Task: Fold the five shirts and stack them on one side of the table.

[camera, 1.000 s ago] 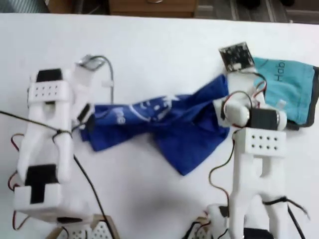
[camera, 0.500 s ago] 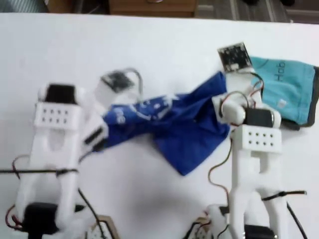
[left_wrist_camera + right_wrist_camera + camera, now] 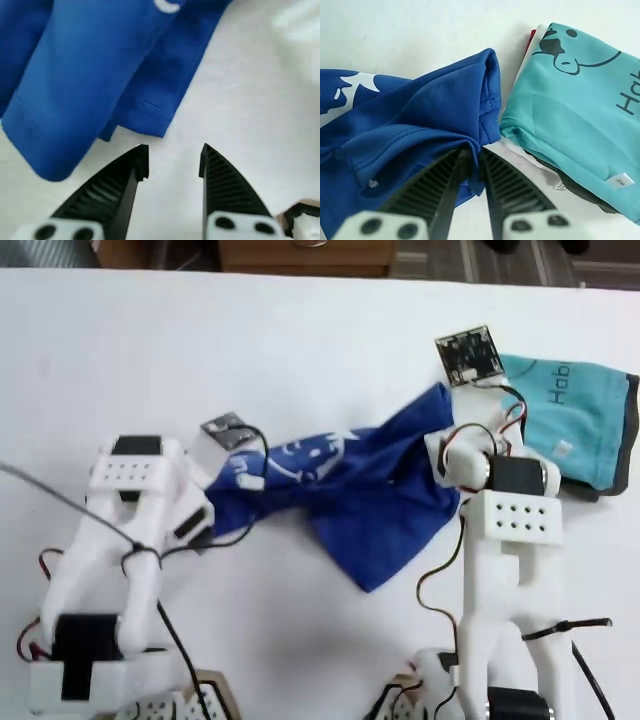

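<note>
Blue shirt (image 3: 370, 490), mid-fold: right tool (image 3: 473, 152) pinched on 1 edge; left tool (image 3: 174, 150) open, empty, beside hem, probably gripping it next.

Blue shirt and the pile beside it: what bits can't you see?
- Blue shirt: in the high view, one end is hidden under the left arm.
- Teal shirt: cut off by the edge in the right wrist view.
- Layers beneath: covered by the teal shirt, so they can't be counted.
</note>
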You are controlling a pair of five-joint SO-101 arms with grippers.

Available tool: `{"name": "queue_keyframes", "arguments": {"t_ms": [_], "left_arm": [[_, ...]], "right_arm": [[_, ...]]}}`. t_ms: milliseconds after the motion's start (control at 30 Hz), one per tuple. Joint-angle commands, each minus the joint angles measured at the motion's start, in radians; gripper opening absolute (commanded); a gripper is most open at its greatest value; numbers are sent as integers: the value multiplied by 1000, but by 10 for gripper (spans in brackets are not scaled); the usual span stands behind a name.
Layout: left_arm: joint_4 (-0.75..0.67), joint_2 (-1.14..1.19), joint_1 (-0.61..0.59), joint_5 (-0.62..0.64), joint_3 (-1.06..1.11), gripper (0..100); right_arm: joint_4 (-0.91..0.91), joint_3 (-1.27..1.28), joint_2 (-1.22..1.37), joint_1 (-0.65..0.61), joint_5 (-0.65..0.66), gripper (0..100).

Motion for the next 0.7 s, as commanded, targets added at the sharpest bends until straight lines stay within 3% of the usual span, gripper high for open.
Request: {"name": "queue_keyframes", "arguments": {"t_ms": [0, 167, 667], "left_arm": [[-71, 41, -9, 37, -4, 187], [-140, 57, -8, 71, -2, 188], [-146, 60, -8, 72, 7, 190]], "right_arm": [[-13, -31, 2, 7, 6, 20], [1, -26, 2, 7, 5, 20], [13, -26, 2, 7, -2, 20]]}}
